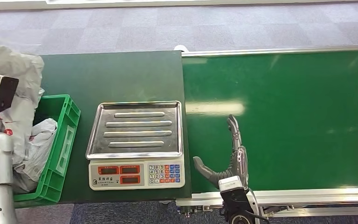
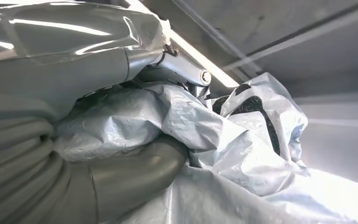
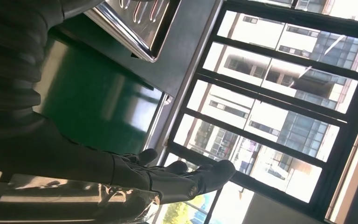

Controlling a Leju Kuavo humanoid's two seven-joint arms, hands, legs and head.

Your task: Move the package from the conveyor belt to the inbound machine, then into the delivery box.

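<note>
A crumpled grey plastic package [image 1: 10, 70] hangs at the far left, above and beside the green delivery box [image 1: 68, 135]. In the left wrist view my left hand [image 2: 130, 175] grips that package [image 2: 214, 130], its thick thumb pressed into the folds. The inbound machine, a scale with a bare steel tray [image 1: 137, 128], stands between box and belt. My right hand [image 1: 230, 156] hovers open over the near left corner of the green conveyor belt [image 1: 298, 116], fingers stretched and thumb out; the right wrist view shows this hand [image 3: 186, 179] holding nothing.
Another pale bag [image 1: 39, 140] lies inside the green box. The scale's keypad and displays [image 1: 140, 173] face the front edge. A silver rail [image 1: 307, 193] borders the belt's near side. Grey carpet floor lies beyond the table.
</note>
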